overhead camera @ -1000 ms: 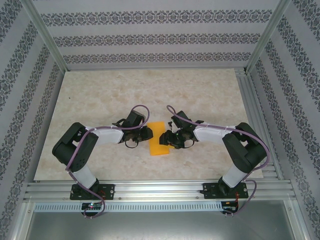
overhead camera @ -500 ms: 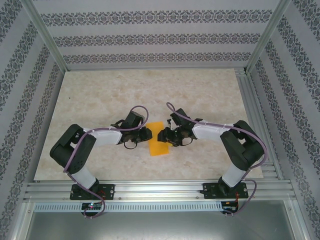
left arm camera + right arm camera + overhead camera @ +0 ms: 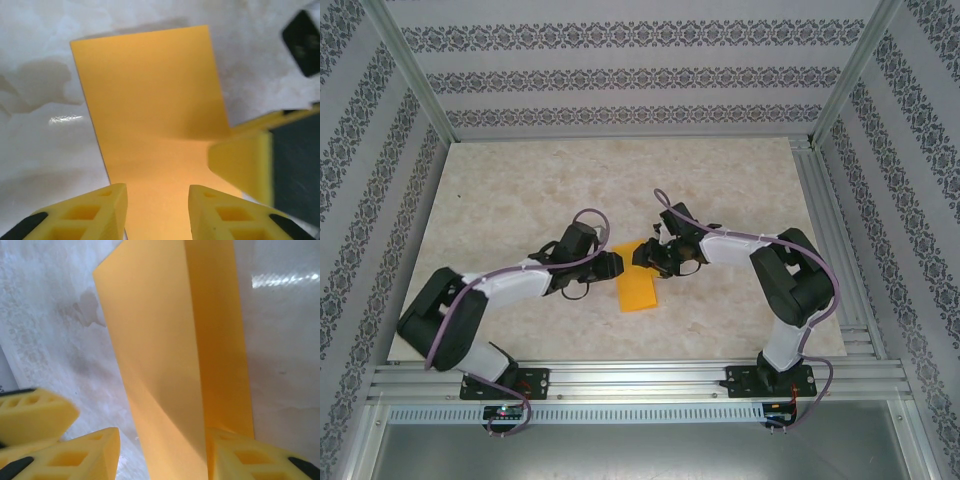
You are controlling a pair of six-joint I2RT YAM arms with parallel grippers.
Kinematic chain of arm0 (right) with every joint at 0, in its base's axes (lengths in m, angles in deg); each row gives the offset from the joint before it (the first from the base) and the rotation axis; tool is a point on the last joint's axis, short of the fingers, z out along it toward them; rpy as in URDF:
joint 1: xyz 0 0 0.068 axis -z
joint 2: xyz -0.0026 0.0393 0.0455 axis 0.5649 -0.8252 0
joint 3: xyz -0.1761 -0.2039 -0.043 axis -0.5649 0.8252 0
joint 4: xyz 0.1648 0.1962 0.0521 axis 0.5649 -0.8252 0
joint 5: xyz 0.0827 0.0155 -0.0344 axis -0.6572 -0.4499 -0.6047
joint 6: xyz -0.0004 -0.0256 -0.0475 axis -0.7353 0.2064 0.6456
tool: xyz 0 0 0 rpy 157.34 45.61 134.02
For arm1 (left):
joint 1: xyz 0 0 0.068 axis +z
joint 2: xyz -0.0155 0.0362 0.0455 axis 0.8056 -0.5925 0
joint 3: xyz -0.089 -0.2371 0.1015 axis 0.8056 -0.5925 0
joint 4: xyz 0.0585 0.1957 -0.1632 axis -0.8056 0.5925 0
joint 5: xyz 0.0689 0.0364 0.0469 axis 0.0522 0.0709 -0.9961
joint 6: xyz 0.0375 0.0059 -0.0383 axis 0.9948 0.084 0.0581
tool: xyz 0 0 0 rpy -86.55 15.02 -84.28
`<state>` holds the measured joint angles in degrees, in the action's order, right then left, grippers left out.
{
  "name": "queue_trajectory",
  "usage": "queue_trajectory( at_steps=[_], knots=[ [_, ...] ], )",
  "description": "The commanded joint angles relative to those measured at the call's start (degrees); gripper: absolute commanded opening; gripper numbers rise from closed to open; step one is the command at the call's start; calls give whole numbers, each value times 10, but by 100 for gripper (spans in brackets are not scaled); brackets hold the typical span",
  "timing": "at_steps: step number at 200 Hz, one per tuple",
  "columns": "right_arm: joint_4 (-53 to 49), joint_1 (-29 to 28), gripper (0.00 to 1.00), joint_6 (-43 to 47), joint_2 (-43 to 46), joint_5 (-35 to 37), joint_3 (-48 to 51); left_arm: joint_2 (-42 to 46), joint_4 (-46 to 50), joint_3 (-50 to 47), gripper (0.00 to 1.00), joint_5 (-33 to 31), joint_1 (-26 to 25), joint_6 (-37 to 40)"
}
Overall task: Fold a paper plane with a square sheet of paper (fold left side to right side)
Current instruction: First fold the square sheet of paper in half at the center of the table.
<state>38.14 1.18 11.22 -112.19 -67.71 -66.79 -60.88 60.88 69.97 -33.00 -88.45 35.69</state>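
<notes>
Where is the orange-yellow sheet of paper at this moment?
In the top view, the folded sheet of paper lies on the table, near its centre. Its far end sits between the left gripper and the right gripper.

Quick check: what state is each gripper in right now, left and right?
Left gripper: jaws open over the folded orange paper, not gripping it.
Right gripper: jaws open, the paper lying between them, not pinched.

orange-yellow paper [image 3: 638, 290] folded in half, flap raised, ctr of table [image 3: 520, 200].
</notes>
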Motion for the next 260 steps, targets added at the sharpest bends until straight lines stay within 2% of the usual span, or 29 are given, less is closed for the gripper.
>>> queue_trajectory(
  at_steps=[1, 45, 93, 135, 198, 234, 260],
  knots=[
    [0, 7, 47, -14, -5, -12, -19, 70, -9, -25, 45, -20, -37, 43],
    [6, 11, 41, -46, -23, -46, -36, 118, 29, -25, 53, -77, -150, 78],
    [-14, 11, 38, -49, -17, -50, -41, 40, 82, 27, 62, -172, -249, 100],
    [-23, 11, 38, -44, -12, -42, -36, -20, 109, 77, 68, -238, -278, 110],
    [-23, 11, 38, -44, -14, -40, -36, -129, 221, 187, 74, -320, -322, 140],
    [-22, 11, 38, -43, -17, -43, -34, -176, 290, 241, 72, -377, -337, 133],
    [-22, 11, 38, -43, -18, -43, -35, -200, 332, 266, 67, -411, -344, 126]
  ],
)
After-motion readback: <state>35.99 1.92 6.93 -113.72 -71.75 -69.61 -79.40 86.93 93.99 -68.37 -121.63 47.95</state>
